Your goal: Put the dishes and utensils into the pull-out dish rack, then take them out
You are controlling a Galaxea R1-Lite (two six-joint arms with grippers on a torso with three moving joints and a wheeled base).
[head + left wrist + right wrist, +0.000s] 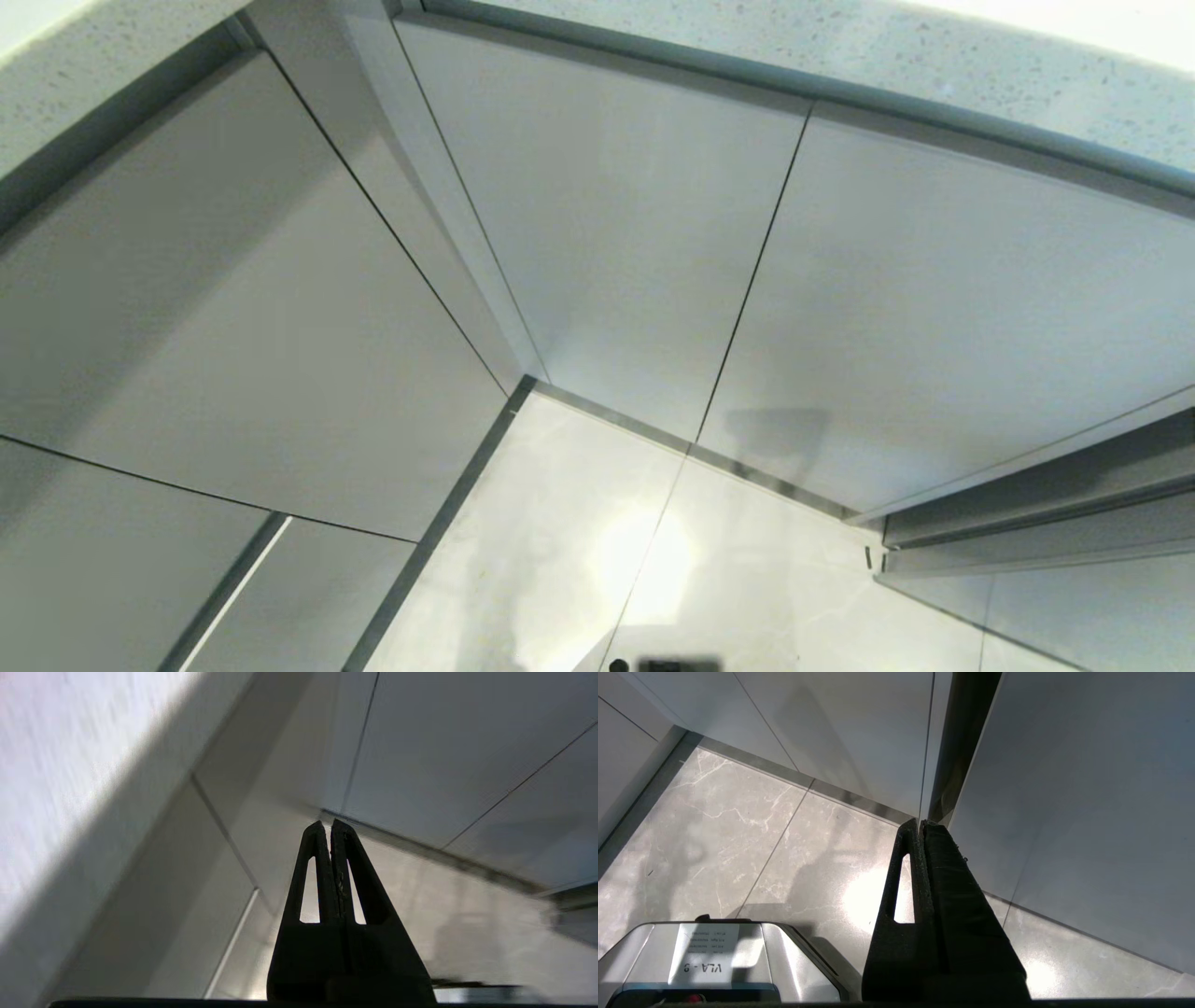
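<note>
Left gripper: fingers pressed together, empty, facing corner cabinet panels. Grey marble floor below. Right gripper: fingers together, empty, above robot base. Pull-out dish rack, dishes, utensils: not in any view.

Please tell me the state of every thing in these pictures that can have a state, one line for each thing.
Left hand: shut, empty, in the air before the cabinet fronts.
Right hand: shut, empty, pointing about level toward the cabinet fronts.
Cabinet fronts: closed in the corner.
Drawer front at the right: standing out a little from the others, contents hidden.
Dishes, utensils: not in view.
</note>
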